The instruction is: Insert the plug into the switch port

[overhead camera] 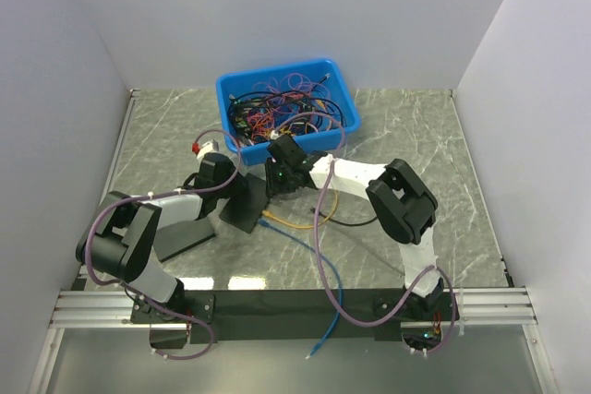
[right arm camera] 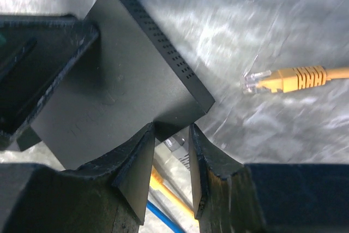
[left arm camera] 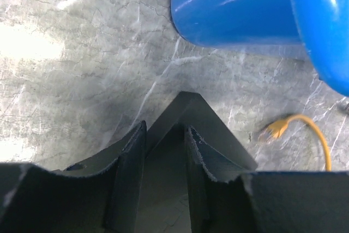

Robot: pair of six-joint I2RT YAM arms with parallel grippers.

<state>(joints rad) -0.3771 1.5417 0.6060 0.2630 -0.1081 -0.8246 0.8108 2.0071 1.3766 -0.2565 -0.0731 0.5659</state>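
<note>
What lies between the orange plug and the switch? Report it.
Nothing visible: only bare table separates the orange plug from the black switch. The right gripper hovers at the switch's near corner.

Top view's evenly lit and sharp; wrist cams are smeary, with glare on the table (left arm camera: pixel 32 47) and the plug (left arm camera: pixel 272 130) out of focus in the left one only.

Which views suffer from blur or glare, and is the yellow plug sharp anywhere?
Top external: evenly lit and sharp. Left wrist: washed-out glare patches on the table at left; yellow plug blurred, blue bin soft. Right wrist: plug and switch crisp, table behind them smeared.
</note>
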